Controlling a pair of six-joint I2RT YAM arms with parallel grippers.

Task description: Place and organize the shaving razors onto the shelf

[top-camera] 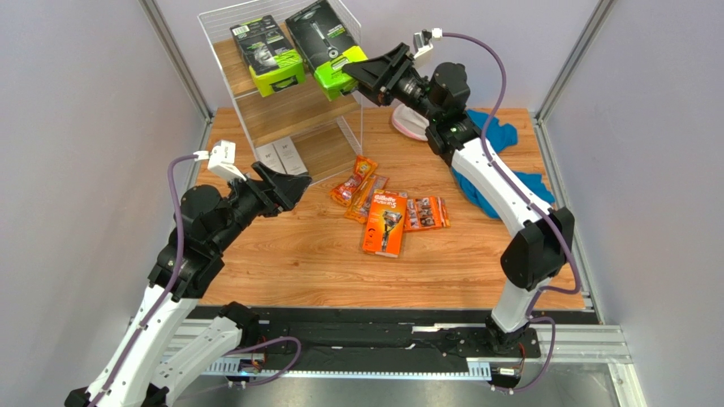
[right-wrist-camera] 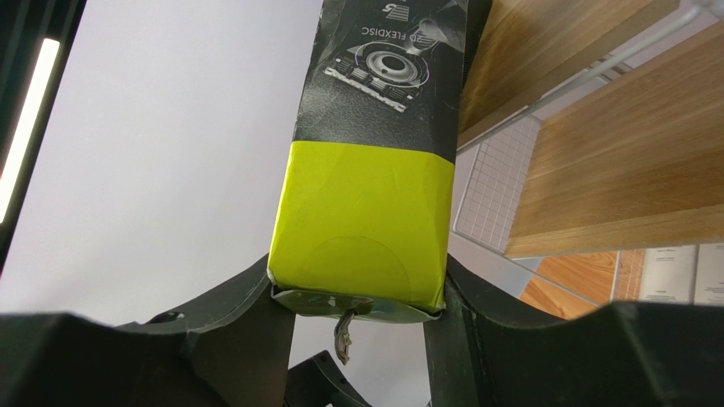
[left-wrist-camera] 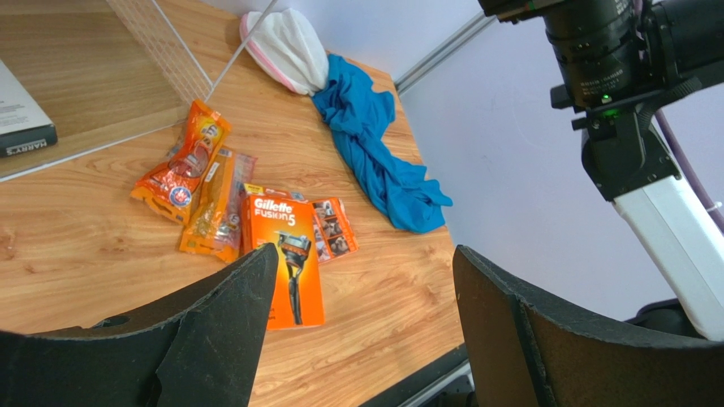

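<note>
the black pack with a lime-green end (right-wrist-camera: 365,212) runs off the top edge of the right wrist view, so its far end is cut off. from above it lies tilted over the top tier of the shelf (top-camera: 293,112), green end sticking out past the front right corner. whether it rests on the wood cannot be told. the right hand (top-camera: 355,76) is clenched on that green end, one finger on each side. a second black and green pack (top-camera: 270,52) lies on the same tier, just beside it to the left. the upper tiers partly cover the lower ones. two slim grey-white boxes (top-camera: 283,157) show on the bottom tier.

the left hand (top-camera: 293,185) hangs released, fingers wide apart, above the table (top-camera: 297,263) near the shelf's foot, holding nothing. out on the table lie an orange gillette box (top-camera: 384,229), a second orange box (top-camera: 427,212) partly under it, and two narrow orange blister packs (top-camera: 355,180) overlapping. the right arm hides part of a blue cloth (top-camera: 500,129) and most of a white and pink thing (top-camera: 406,125).
</note>
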